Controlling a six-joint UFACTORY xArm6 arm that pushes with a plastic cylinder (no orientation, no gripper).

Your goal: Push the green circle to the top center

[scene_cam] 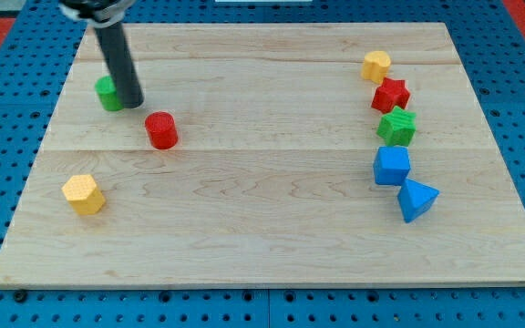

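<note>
No writing shows. On the pale wooden board, over blue pegboard, my tip touches the green circle's right side; there is no hand to open or close.

The board is pale wood with a fine lengthwise grain, planks joined edge to edge, smooth with a soft satin look. Around the board lies a blue pegboard surface, matt, dotted with regular holes. The rod above my tip is dark and smooth with a faint sheen, like metal or hard plastic. The green circle, red cylinder, yellow hexagon and, toward the board's right edge, the red star and blue cube all look like matt moulded plastic.
</note>
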